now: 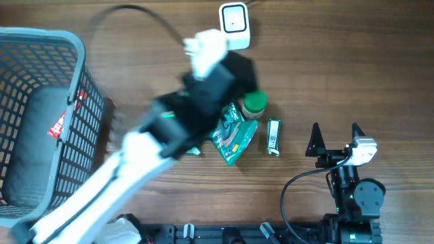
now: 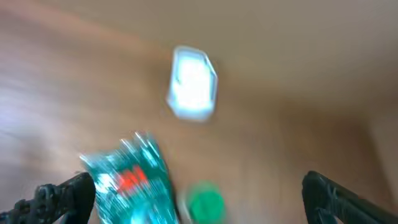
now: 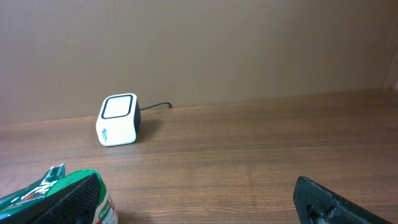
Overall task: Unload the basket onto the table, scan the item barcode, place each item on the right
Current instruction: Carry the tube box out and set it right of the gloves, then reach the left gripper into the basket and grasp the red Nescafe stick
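The white barcode scanner [image 1: 234, 24] stands at the table's far edge, its window facing up; it also shows as a blurred scanner [image 2: 193, 81] and as the scanner [image 3: 118, 119]. A teal packet, a green-lidded jar [image 1: 254, 103] and a small tube [image 1: 273, 137] lie mid-table. My left gripper [image 1: 239, 76] hovers, blurred, over them and is open; the packet [image 2: 134, 180] and the green lid [image 2: 205, 202] show below, held by nothing. My right gripper [image 1: 336, 135] rests open at the near right, beside the jar [image 3: 107, 211].
A grey mesh basket [image 1: 64, 41] with a red packet inside fills the left side. My left gripper's black cable [image 1: 135, 10] arcs across the back. Both arm bases sit along the front edge.
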{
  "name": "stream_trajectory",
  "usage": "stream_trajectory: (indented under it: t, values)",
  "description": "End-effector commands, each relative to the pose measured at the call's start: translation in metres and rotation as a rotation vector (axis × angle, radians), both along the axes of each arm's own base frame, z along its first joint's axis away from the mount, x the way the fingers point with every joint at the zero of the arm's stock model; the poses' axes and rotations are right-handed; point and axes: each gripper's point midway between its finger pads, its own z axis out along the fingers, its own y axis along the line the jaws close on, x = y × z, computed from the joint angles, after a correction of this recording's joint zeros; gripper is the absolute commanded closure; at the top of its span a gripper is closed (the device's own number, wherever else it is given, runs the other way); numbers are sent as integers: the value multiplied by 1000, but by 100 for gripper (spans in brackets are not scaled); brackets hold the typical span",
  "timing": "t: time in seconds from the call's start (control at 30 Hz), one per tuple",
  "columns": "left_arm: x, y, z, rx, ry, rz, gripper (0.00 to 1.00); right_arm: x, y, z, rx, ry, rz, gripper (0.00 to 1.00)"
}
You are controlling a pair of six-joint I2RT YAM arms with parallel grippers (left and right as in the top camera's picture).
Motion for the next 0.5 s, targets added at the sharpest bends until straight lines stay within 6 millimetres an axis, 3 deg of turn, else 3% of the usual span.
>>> stream_trajectory:
  t: [0.0,0.1,0.2,0.27,0.33,0.37,0.47]
  values:
    - [3,141,73,-129,-207,454,0,0,-1,1,17,-7,-10,0]
    - [-12,230,88,-294,-258,729,0,0,-1,1,18,-7,-10,0]
    - [-27,302,78,-324,-237,926,0,0,-1,1,18,-7,-10,0]
    - [-40,345,54,-326,-165,1084,0,0,-1,1,17,-7,-10,0]
    - [-50,373,28,-369,-91,1228,0,0,-1,1,18,-7,-10,0]
    - [-55,390,6,-419,-26,1325,0,0,-1,1,17,-6,-10,0]
    - [-43,414,-49,-527,160,1401,0,0,-1,1,17,-6,-10,0]
